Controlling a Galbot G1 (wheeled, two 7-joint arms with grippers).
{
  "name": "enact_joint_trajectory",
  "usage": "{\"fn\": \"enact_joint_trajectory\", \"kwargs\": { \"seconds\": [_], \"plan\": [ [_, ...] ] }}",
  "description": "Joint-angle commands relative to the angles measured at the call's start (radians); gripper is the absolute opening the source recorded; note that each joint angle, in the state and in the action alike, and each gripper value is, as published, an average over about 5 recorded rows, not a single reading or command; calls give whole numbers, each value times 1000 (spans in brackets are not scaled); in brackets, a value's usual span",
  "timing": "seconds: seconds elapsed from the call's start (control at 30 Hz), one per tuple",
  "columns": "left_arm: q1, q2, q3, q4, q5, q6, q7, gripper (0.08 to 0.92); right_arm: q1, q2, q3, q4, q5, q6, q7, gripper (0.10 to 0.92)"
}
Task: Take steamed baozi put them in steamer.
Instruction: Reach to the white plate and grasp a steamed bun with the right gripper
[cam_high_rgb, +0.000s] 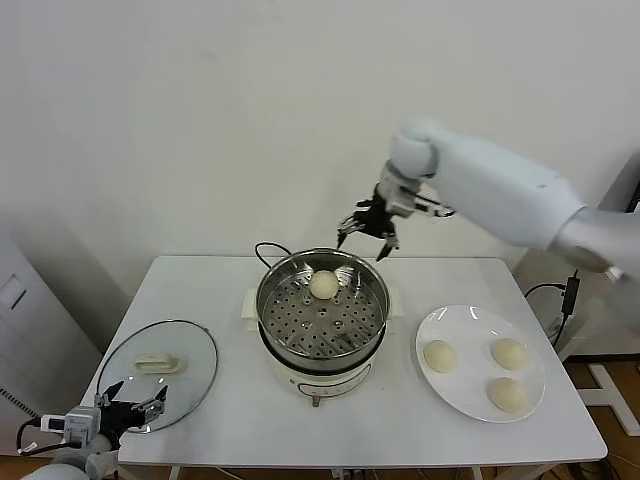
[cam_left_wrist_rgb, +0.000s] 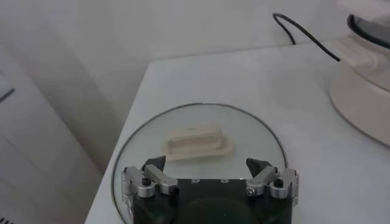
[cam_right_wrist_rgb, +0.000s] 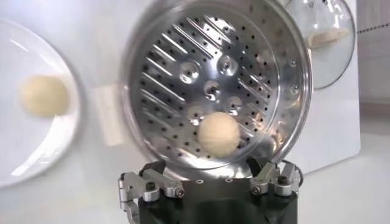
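Observation:
The steel steamer (cam_high_rgb: 290, 310) (cam_right_wrist_rgb: 158, 36) stands on its cream cooker base at the table's middle. One baozi (cam_high_rgb: 323, 285) (cam_right_wrist_rgb: 219, 133) lies on its perforated floor near the far rim. Three more baozi (cam_high_rgb: 439, 354) (cam_high_rgb: 509, 352) (cam_high_rgb: 508, 394) rest on the white plate (cam_high_rgb: 470, 322) to the right; one of those baozi (cam_right_wrist_rgb: 42, 95) shows in the right wrist view. My right gripper (cam_high_rgb: 366, 238) (cam_right_wrist_rgb: 209, 170) hangs open and empty above the steamer's far rim, just behind the bun. My left gripper (cam_high_rgb: 138, 400) (cam_left_wrist_rgb: 207, 168) is open and empty, low at the table's front left, over the lid.
A round glass lid (cam_high_rgb: 158, 372) (cam_left_wrist_rgb: 201, 122) with a cream handle lies flat at the table's front left. A black cord (cam_high_rgb: 268, 250) (cam_left_wrist_rgb: 304, 36) runs behind the cooker. The table's front edge is near the left gripper.

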Motion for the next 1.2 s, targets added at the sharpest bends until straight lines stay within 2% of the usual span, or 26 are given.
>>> {"fn": "enact_joint_trajectory", "kwargs": {
  "seconds": [0.03, 0.27, 0.57, 1.2],
  "plan": [
    [2, 0, 1, -4, 0, 1, 0, 823, 188, -262, -282, 135, 322, -692, 10, 823],
    [7, -4, -4, -4, 0, 0, -4, 823, 131, -399, -323, 206, 321, -741, 36, 823],
    [8, -7, -9, -8, 0, 0, -5, 823, -9, -481, -304, 262, 331, -799, 116, 823],
    [10, -12, -8, -6, 2, 2, -5, 823, -355, -431, -90, 147, 184, -815, 180, 823]
  ]
}}
